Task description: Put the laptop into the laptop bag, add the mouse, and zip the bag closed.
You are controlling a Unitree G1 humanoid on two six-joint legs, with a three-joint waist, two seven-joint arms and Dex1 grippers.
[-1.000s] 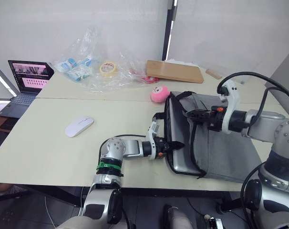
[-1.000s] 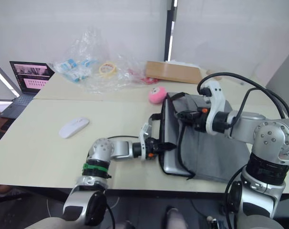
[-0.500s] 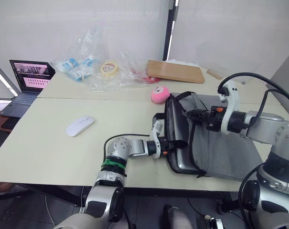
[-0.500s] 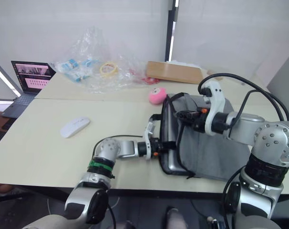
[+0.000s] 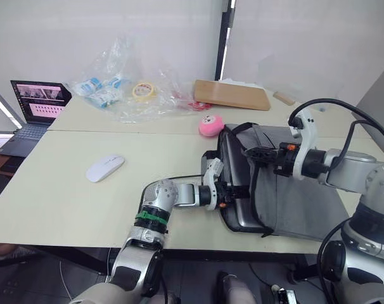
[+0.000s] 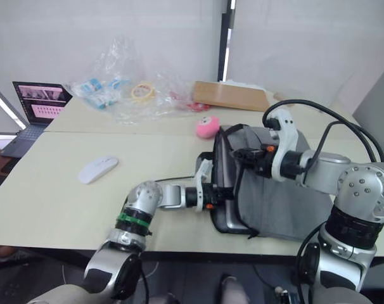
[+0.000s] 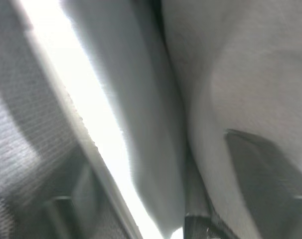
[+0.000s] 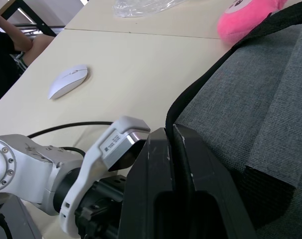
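Grey fabric, silver metal: the laptop bag [image 5: 293,190] lies flat near the table's [image 5: 65,196] front edge, its mouth facing the robot's left, and the laptop [image 5: 237,190] is most of the way in, a silver strip showing at the opening.
Progress: step one is nearly home, by my read; the laptop looks to need a last push before it sits fully inside.
Left to do: the mouse [image 5: 105,168] waits on bare table well apart from the bag, untouched, and the black zipper is not yet closed. Two steps outstanding.
Left gripper [image 5: 237,190]: right at the bag's mouth, pressed up against the laptop's exposed edge. Its wrist camera is buried between grey cloth and pale metal, but the fingers are well apart and opening, not pinching anything.
Right gripper [image 8: 175,149]: clamped on the black-trimmed edge of the bag's opening flap, and you can see it plainly from the right wrist, two black fingers with the edge squeezed in the slit between them. It is holding the upper flap up and steady, judging by the raised lip in the head views.
Bystanders: a pink toy [image 5: 210,124] sits just beyond the bag's far corner; a small dark laptop with a lit screen [image 5: 33,107], plastic bags [image 5: 122,88], a roll of tape [image 5: 142,90] and a cardboard sheet [image 5: 231,94] lie further off.
Watch for: the strap near the opening could snag the laptop's corner on that final shove.
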